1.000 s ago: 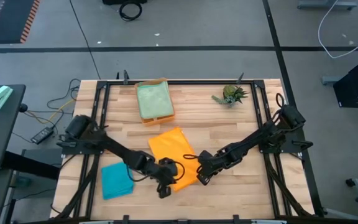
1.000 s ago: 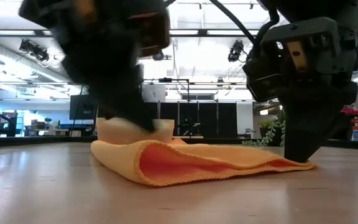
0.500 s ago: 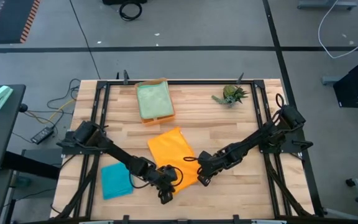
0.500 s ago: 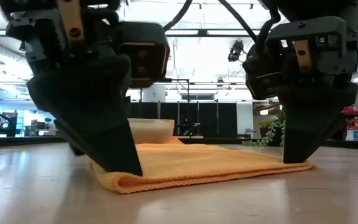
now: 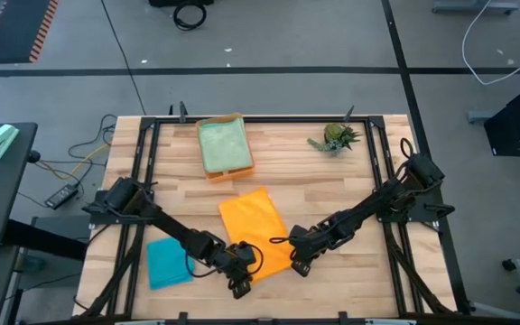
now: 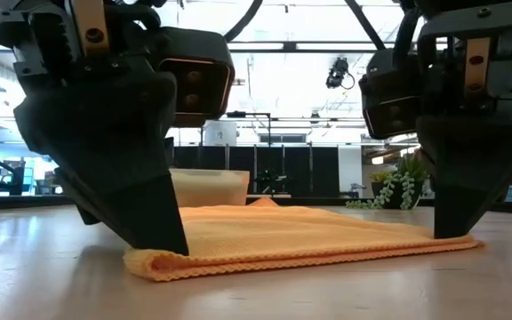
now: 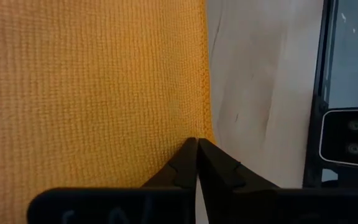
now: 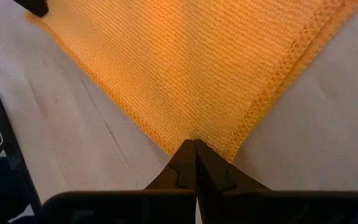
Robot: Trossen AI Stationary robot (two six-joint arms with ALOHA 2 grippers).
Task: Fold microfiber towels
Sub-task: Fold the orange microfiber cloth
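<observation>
Orange towel [image 5: 255, 228] now flattened, wooden table [image 5: 332, 190], grey floor [image 5: 269, 41] beyond

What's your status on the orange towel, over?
Left tool just opening at one of the orange towel's near corners, right tool shut on the other, pinning it flat to the table. Nothing in the way.
</observation>
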